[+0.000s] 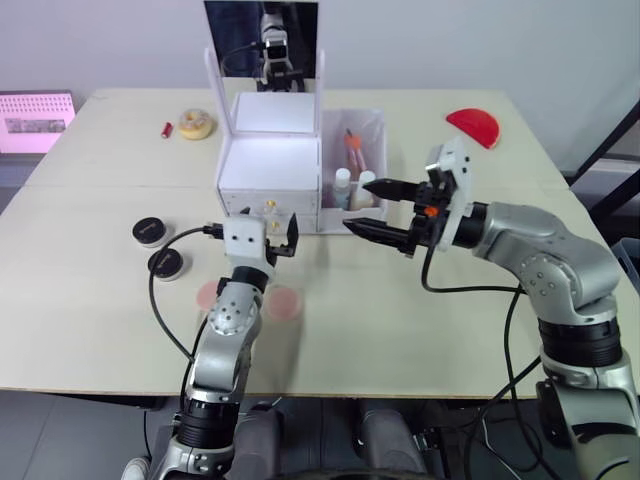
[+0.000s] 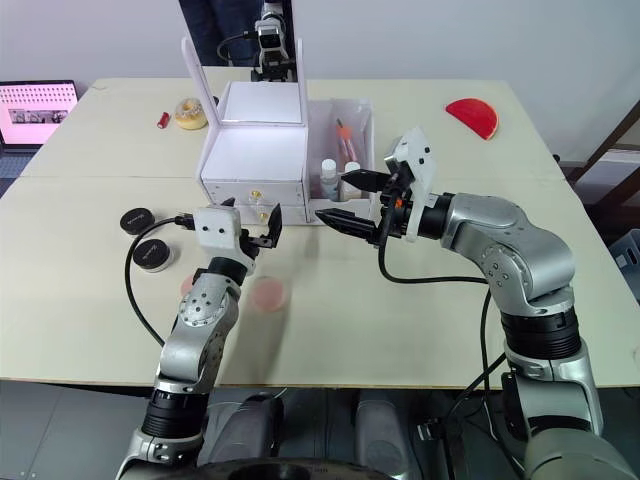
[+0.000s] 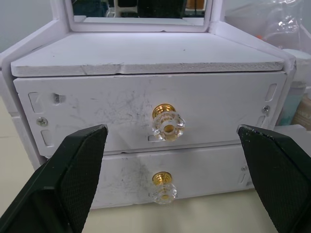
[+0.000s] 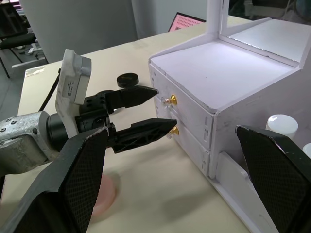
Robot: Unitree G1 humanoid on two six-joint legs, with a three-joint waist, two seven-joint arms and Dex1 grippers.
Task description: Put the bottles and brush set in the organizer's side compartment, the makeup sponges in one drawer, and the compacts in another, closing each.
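I hold my left gripper (image 1: 268, 231) spread wide, squared up just short of the organizer's (image 1: 268, 175) top drawer knob (image 3: 167, 122), ready to pull it open, while my right gripper (image 1: 386, 208) waits beside it, also spread.

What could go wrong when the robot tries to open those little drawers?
The left gripper is open in front of the upper drawer knob, which is small, round and glassy, so the fingers might slip off it. The white organizer looks light and nothing holds it, so a pull may drag it along. The pink makeup sponges lie beside the left arm, which could knock them away.
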